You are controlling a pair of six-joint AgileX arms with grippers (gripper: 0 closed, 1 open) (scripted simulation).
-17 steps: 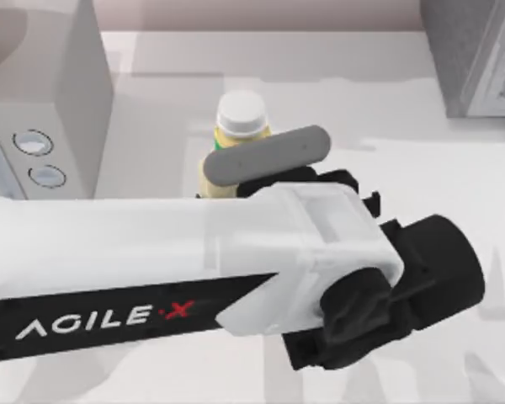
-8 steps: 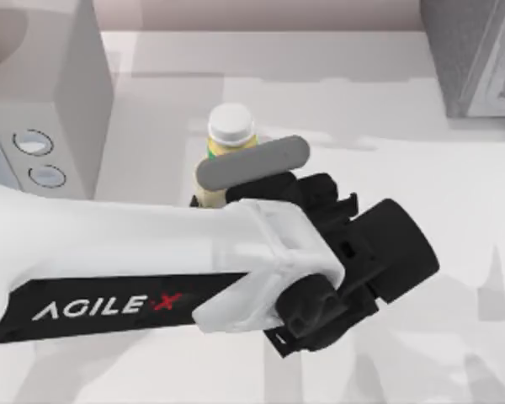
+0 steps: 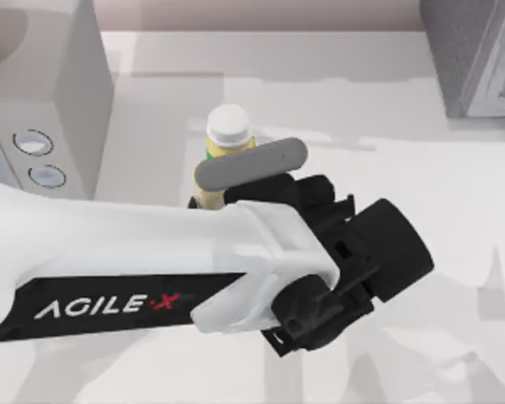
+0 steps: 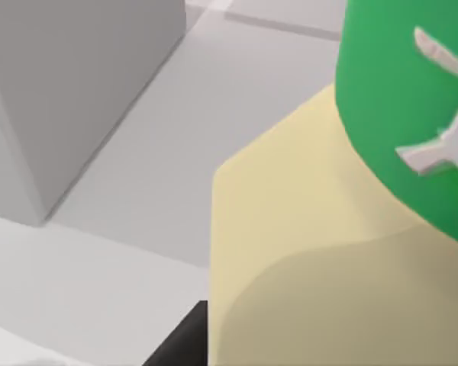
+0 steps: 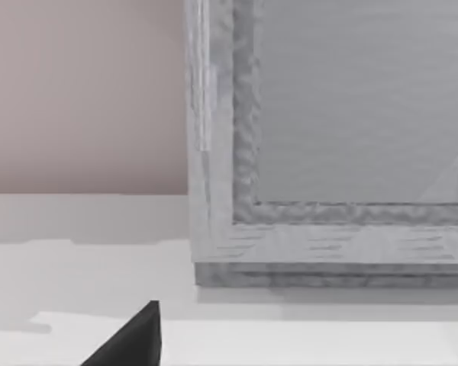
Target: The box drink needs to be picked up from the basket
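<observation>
Reaching across the middle of the top view, the left gripper (image 3: 227, 198) holds up the box drink (image 3: 220, 164). That white-capped, yellow, green-labelled drink is upright just above frame centre, beside a grey appliance (image 3: 42, 93) at upper left.

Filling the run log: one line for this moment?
left arm: over table centre | drink: beside its wrist, close in left wrist view | basket: unseen | lift: confirmed

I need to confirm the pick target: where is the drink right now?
In the top view the drink is held up off the table by the left gripper, left of centre, right of the microwave, directly beyond the left arm's wrist; the left wrist view shows it up close.
</observation>
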